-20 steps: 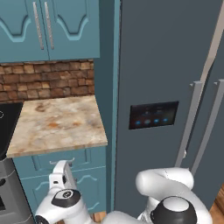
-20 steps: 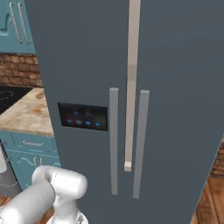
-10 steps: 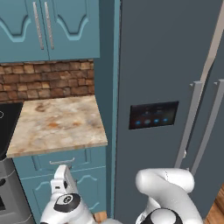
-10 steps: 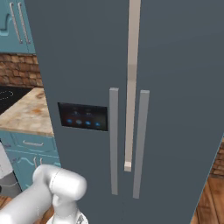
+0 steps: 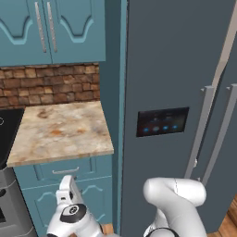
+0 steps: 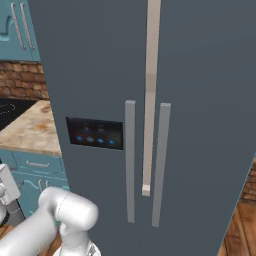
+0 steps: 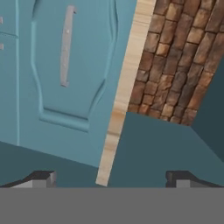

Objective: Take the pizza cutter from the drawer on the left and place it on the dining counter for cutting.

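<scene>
Left base view showed my wrist dropping lower beside the drawer (image 5: 65, 171), which was shut (cutter presumably inside, unseen); my pincer (image 7: 111, 178) gaped wide, empty, facing the drawer front.

Tall grey refrigerator (image 5: 176, 83) walls off right side, flush against short marbled counter (image 5: 60, 132). Closed teal drawer (image 5: 65, 170) sits under counter edge; cabinet door (image 7: 70, 65) below also shut. Stove (image 5: 7, 185) hems left. Open air above counter, capped by upper cabinets (image 5: 51, 30) and brick backsplash (image 5: 46, 85).
</scene>
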You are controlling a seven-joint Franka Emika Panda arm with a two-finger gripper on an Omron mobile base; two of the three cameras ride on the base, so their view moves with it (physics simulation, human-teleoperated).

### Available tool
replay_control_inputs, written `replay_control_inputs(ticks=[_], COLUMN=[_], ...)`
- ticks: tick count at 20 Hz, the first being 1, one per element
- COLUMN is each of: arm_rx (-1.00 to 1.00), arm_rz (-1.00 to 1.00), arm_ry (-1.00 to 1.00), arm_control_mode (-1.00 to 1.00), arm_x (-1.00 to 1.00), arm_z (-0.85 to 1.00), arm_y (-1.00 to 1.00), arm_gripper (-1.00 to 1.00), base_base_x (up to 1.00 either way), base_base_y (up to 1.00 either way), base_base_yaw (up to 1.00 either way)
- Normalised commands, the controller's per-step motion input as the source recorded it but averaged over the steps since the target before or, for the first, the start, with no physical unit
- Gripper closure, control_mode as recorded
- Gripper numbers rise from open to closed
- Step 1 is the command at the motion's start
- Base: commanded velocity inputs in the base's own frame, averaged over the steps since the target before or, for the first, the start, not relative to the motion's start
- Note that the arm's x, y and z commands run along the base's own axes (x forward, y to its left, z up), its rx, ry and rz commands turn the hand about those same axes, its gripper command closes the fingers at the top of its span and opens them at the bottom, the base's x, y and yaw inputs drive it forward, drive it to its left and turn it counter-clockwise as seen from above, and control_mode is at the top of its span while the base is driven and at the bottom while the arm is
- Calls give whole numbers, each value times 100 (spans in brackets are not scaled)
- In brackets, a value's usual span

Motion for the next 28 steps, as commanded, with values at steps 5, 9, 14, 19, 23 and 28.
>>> replay_control_inputs(ticks=[5, 9, 14, 19, 23, 28], arm_rx=[0, 0, 0, 0, 0, 0], arm_rz=[0, 0, 0, 0, 0, 1], arm_ry=[0, 0, 0, 0, 0, -3], arm_control_mode=[-100, -100, -100, -100, -100, -100], arm_x=[27, 27, 23, 19, 24, 28], arm_z=[-26, -25, -26, -26, -19, -24], arm_y=[0, 1, 16, 18, 9, 9], arm_gripper=[-100, -100, -100, -100, -100, -100], base_base_x=[0, 0, 0, 0, 0, 0], base_base_y=[0, 0, 0, 0, 0, 0], base_base_yaw=[0, 0, 0, 0, 0, 0])
